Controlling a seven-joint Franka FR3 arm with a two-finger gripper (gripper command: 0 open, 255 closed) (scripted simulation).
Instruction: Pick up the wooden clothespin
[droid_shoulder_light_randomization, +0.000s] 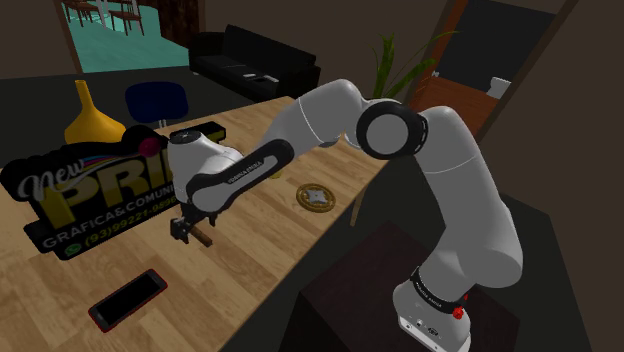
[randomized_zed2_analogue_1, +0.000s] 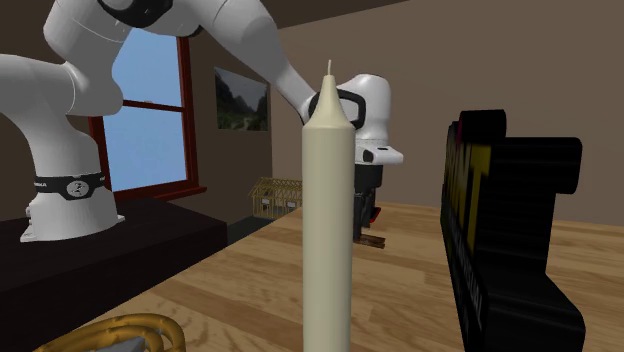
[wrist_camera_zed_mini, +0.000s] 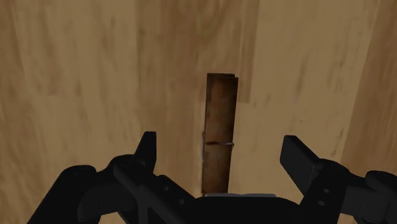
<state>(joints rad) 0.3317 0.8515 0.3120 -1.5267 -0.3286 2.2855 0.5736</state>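
Observation:
A brown wooden clothespin (wrist_camera_zed_mini: 219, 127) lies flat on the light wooden table (wrist_camera_zed_mini: 76, 83). It sits between the two fingers of my black gripper (wrist_camera_zed_mini: 222, 146), which stand well apart and touch neither side of it. In the shoulder view the gripper (droid_shoulder_light_randomization: 185, 232) hangs just above the table with the clothespin (droid_shoulder_light_randomization: 201, 241) at its tips. The second exterior view shows the hand (randomized_zed2_analogue_1: 368, 150) pointing down behind a candle, and the clothespin (randomized_zed2_analogue_1: 373, 241) is on the table below it.
A black sign with yellow letters (droid_shoulder_light_randomization: 90, 195) stands close to the gripper on the shoulder view's left. A red-edged phone (droid_shoulder_light_randomization: 127, 298), a round brass disc (droid_shoulder_light_randomization: 314, 196) and a yellow vase (droid_shoulder_light_randomization: 90, 118) lie around. A tall candle (randomized_zed2_analogue_1: 328, 210) stands near the second exterior camera.

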